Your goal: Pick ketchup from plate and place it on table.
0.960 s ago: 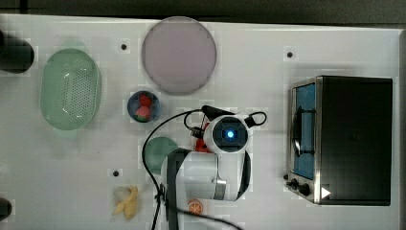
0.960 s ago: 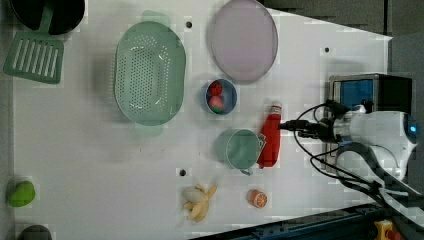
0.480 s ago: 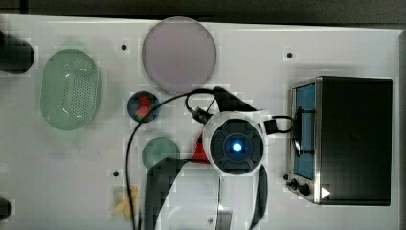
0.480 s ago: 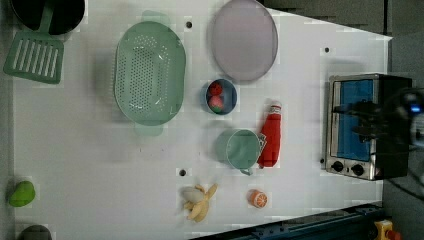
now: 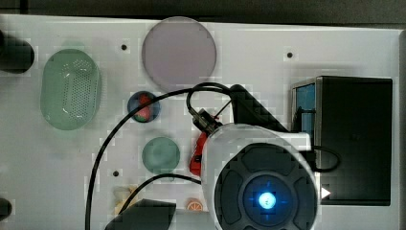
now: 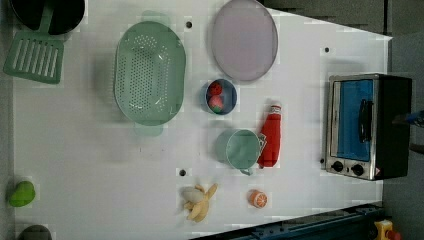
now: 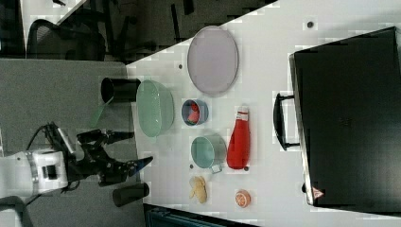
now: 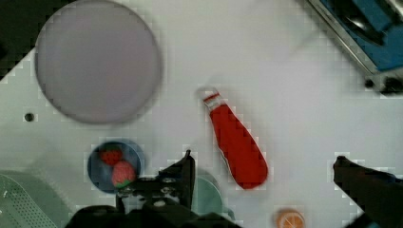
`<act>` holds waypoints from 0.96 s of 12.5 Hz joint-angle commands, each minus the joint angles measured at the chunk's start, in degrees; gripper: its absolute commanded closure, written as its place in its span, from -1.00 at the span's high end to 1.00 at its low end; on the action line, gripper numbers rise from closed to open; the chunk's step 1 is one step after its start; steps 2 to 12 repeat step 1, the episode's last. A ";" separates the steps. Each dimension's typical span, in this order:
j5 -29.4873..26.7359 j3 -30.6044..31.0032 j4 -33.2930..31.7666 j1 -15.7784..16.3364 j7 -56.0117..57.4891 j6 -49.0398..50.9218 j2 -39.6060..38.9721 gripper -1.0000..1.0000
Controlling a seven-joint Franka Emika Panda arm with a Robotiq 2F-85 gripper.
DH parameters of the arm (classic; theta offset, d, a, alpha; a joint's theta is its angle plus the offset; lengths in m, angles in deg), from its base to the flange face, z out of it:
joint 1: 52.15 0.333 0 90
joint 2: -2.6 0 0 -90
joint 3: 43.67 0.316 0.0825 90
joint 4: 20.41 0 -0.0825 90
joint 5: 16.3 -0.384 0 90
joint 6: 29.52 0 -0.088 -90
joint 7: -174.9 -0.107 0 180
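Ketchup lies on the table off the plate, jaws spread wide.

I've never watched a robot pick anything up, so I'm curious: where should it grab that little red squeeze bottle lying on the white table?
Probably across the middle of the red squeeze bottle, from straight above. It lies flat, and a green cup crowds one long side near its base.
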 commanded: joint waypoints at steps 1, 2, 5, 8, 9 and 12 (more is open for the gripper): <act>-0.17 0.85 1.23 -0.18 -4.90 3.97 -2.47 1.00; -0.17 0.85 1.23 -0.18 -4.90 3.97 -2.47 1.00; -0.17 0.85 1.23 -0.18 -4.90 3.97 -2.47 1.00; -0.17 0.85 1.23 -0.18 -4.90 3.97 -2.47 1.00; -0.17 0.85 1.23 -0.18 -4.90 3.97 -2.47 1.00; -0.17 0.85 1.23 -0.18 -4.90 3.97 -2.47 1.00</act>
